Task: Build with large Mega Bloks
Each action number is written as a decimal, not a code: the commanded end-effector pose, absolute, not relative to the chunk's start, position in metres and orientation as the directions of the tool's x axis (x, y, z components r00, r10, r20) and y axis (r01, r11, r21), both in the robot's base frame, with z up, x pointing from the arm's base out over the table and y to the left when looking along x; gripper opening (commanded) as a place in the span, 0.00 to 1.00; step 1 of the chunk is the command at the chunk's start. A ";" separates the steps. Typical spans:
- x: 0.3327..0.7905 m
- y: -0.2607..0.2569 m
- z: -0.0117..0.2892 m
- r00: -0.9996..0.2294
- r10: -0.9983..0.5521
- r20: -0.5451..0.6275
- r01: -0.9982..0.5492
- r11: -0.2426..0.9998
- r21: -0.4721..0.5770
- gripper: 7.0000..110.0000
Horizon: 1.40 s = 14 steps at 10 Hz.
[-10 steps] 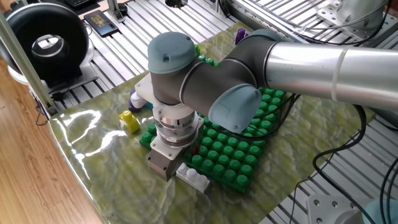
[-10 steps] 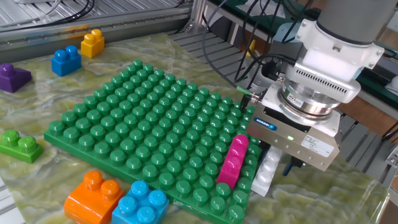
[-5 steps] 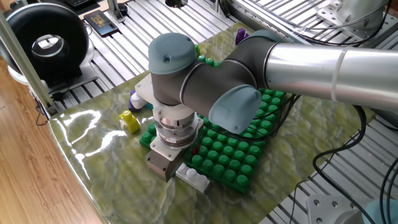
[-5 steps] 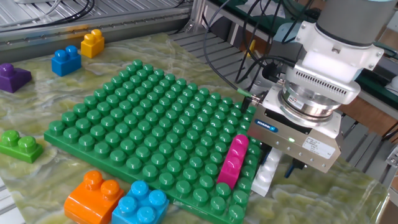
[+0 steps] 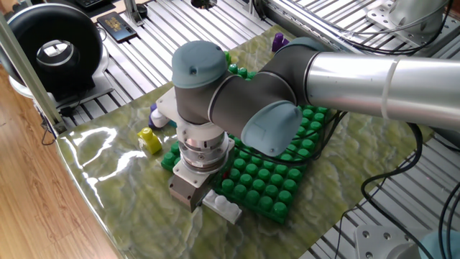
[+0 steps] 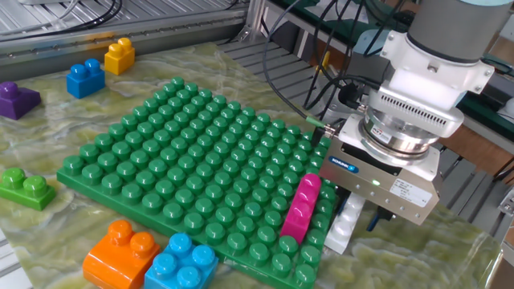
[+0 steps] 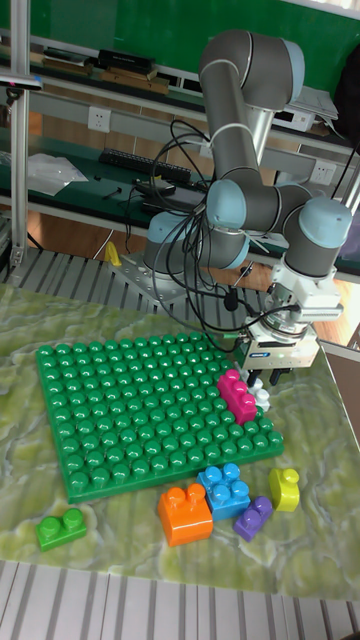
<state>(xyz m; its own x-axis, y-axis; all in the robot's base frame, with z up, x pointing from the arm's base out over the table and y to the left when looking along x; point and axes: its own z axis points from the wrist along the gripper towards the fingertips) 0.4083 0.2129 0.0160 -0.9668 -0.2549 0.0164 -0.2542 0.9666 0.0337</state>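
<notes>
- Gripper [image 6: 376,215] is positioned over the white brick [image 6: 344,221] beside the green baseplate [image 6: 161,160]; jaw state cannot be told.
- Square alignment over the brick is advised before closing.

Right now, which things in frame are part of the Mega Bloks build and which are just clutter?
Job:
magenta brick on the green baseplate
white brick under the gripper
loose orange brick, light blue brick, lime brick, purple brick, yellow brick

Lying about:
black round device
cables
</notes>
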 end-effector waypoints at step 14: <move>0.397 0.232 0.018 -0.973 -0.229 0.028 -0.225 0.969 0.100 0.36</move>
<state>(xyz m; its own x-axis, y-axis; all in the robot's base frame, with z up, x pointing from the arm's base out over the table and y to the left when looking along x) 0.4022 0.2191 0.0127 -0.9680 -0.2503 0.0203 -0.2489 0.9670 0.0553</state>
